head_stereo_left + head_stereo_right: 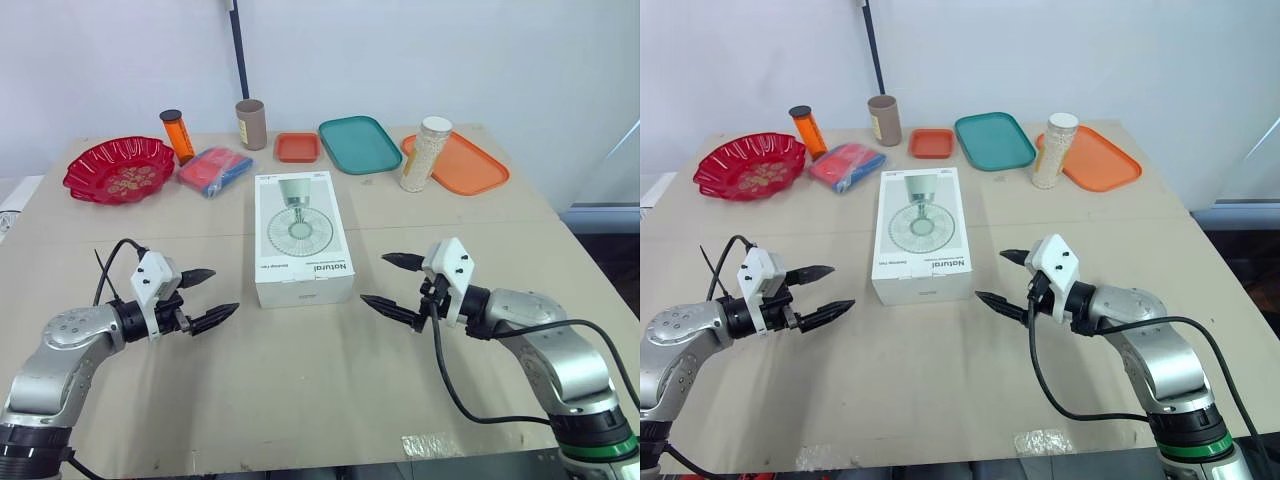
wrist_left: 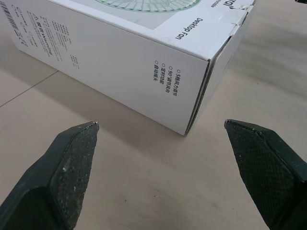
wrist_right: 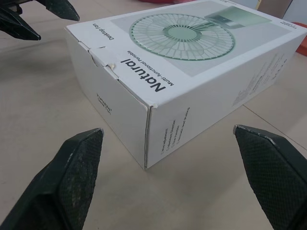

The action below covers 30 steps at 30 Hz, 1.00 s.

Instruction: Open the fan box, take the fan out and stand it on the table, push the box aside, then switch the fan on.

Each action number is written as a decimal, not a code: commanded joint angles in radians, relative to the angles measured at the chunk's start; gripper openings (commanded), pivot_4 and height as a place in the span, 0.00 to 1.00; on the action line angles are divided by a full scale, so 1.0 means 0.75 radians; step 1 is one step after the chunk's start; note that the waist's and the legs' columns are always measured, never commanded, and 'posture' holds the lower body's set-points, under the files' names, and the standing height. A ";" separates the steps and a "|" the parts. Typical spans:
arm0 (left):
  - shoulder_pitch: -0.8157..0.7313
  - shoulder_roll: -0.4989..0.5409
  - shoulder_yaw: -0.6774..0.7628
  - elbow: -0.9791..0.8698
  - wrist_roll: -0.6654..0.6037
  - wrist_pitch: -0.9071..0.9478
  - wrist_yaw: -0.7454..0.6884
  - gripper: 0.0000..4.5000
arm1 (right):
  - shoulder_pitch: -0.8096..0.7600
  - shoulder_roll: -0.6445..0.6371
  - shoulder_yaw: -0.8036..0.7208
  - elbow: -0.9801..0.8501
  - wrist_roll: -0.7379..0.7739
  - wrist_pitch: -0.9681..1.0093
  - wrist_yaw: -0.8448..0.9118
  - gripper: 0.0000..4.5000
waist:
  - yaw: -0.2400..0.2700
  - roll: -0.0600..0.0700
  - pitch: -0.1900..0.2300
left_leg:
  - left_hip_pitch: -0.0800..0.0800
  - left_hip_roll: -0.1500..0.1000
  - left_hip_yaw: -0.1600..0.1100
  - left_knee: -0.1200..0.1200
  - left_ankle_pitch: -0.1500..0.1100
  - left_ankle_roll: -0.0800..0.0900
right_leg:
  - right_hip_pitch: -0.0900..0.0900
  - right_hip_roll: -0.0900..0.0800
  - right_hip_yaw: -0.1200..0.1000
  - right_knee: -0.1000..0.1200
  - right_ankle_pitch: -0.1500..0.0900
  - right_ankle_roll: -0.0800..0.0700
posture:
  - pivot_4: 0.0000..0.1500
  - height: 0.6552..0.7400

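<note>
Table (image 1: 300, 390) — fan box (image 1: 301, 238); teal tray (image 1: 359, 144), bowl (image 1: 119, 169) behind.

- Fan box (image 2: 144, 62), centre of table: top face and far end are cut off in the left wrist view. Some fine print on its side wall is too small to read. Contents are hidden behind closed flaps.
- Black pole (image 1: 238, 50), behind far edge: upper end is cut off.
- Red bowl (image 1: 118, 168), far left corner: contents are too small to identify.
- Blue-and-red packet (image 1: 213, 170), beside bowl: kind cannot be told.
- Brown cup (image 1: 251, 124), far edge: interior is hidden.
- Table (image 1: 300, 380): near left corner is cut off.
</note>
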 commanded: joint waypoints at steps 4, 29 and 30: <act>-0.009 0.017 -0.006 -0.009 0.018 -0.029 -0.025 1.00 | 0.002 -0.013 -0.024 -0.048 0.003 -0.010 0.004 0.98 | 0.000 0.000 0.000 | 0.000 0.000 0.000 0.000 0.000 0.000 | 0.000 0.000 0.000 0.000 0.000 0.000 | 1.00 1.00; -0.167 -0.053 0.005 -0.124 -0.144 0.032 -0.010 0.43 | -0.067 -0.095 -0.078 -0.186 0.060 0.085 0.016 1.00 | 0.000 0.000 0.000 | 0.000 0.000 0.000 0.002 0.000 0.000 | 0.000 0.000 0.000 0.001 0.000 0.000 | 1.00 1.00; -0.201 -0.072 -0.001 -0.117 -0.140 0.028 0.007 0.36 | -0.078 -0.086 -0.066 -0.206 0.063 0.096 0.007 1.00 | 0.001 0.000 0.000 | 0.000 0.000 0.000 0.002 0.000 0.000 | 0.000 0.000 -0.001 0.001 0.000 0.000 | 1.00 1.00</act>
